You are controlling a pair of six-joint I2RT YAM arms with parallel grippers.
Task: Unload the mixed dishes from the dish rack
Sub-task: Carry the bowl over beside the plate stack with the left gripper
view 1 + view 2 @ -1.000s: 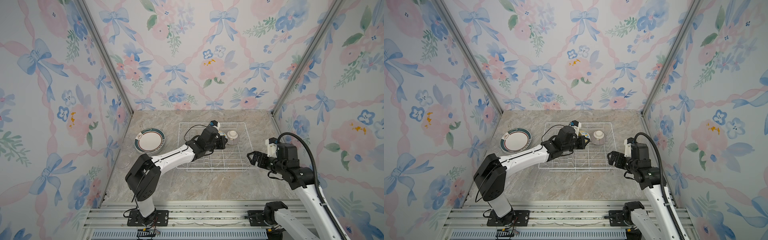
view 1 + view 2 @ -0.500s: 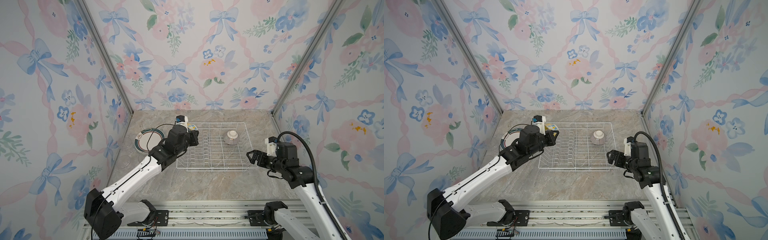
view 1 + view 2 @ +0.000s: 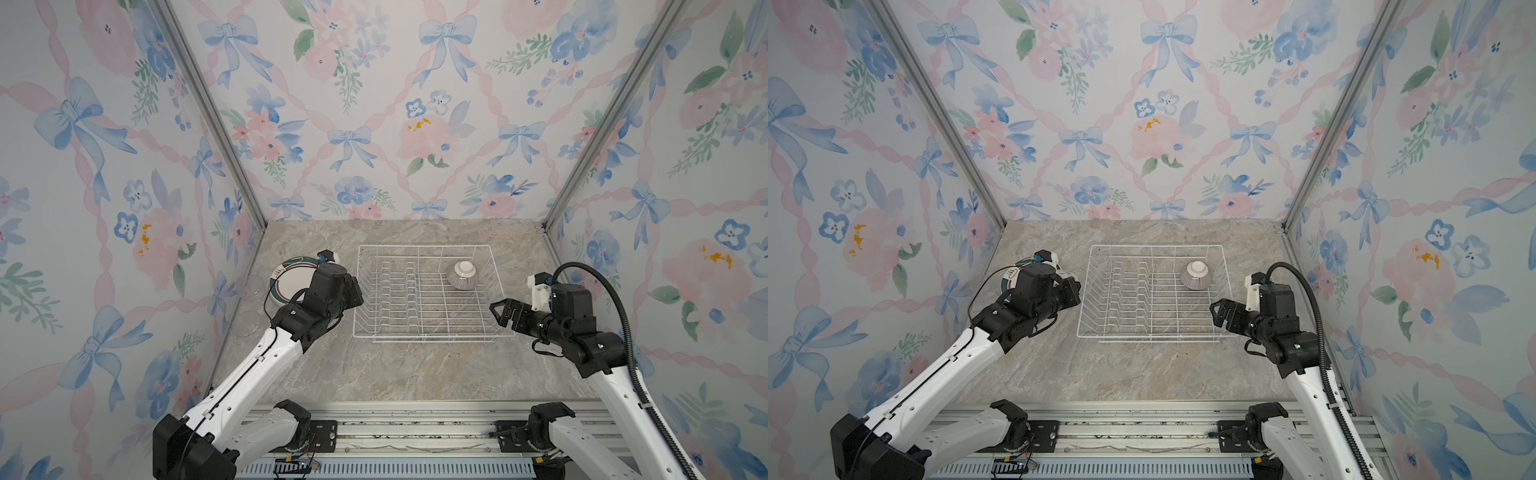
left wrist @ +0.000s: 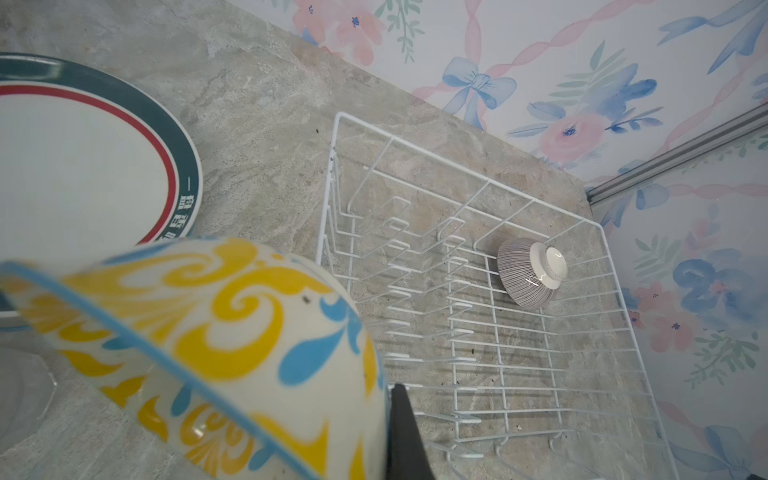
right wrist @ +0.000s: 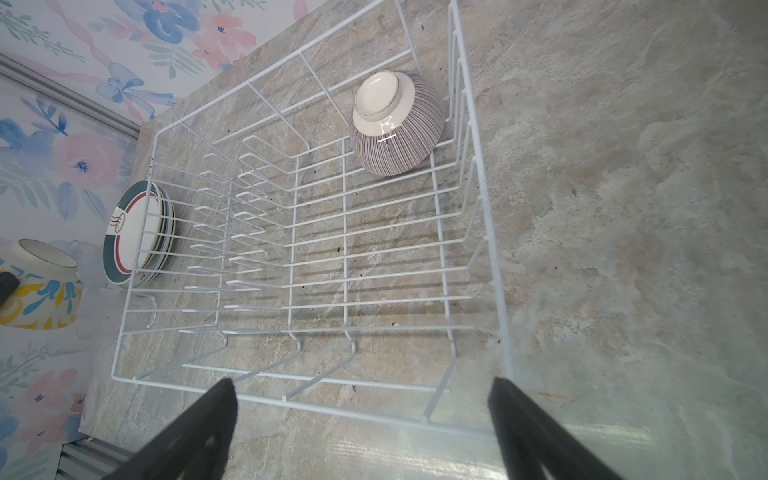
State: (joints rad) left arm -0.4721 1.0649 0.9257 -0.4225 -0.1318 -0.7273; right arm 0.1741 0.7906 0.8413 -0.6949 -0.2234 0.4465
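Now | dish rack holds purple-striped bowl | left fingers grip yellow-blue bowl

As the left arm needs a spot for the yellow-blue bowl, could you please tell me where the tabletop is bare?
Widest free patch: the tabletop between the dish rack and the front rail. A narrower strip lies behind the rack, toward the back wall. Crowded: left of the rack, with the plate stack and glass cups by the left wall.

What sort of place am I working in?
Probably a staged robot test cell, not a real kitchen: floral wallpaper panels on aluminium frame posts, a marble-look tabletop, and arm bases on a slotted rail.
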